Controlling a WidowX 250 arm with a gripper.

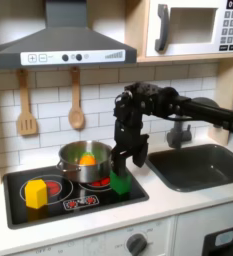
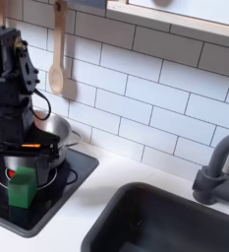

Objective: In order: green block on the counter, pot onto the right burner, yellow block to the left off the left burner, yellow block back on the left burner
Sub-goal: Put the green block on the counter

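Note:
In both exterior views my gripper [image 1: 121, 168] [image 2: 23, 165] hangs open just over the green block [image 1: 119, 184] [image 2: 21, 191], its fingers reaching down on either side of the block's top. The green block stands on the black cooktop's front right corner in the first exterior view. Right behind it sits the silver pot [image 1: 85, 161] [image 2: 53, 132] with orange and green food inside. The yellow block [image 1: 35, 192] rests on the left burner with the red ring. Around the cooktop runs the cream counter [image 1: 163, 200] [image 2: 98, 189].
A dark sink [image 1: 200, 166] [image 2: 165, 222] with a grey faucet [image 1: 180, 131] [image 2: 215, 178] lies at the first exterior view's right. A wooden spatula [image 1: 26, 105] and spoon [image 1: 76, 100] [image 2: 57, 59] hang on the tiled wall behind the cooktop, under the hood.

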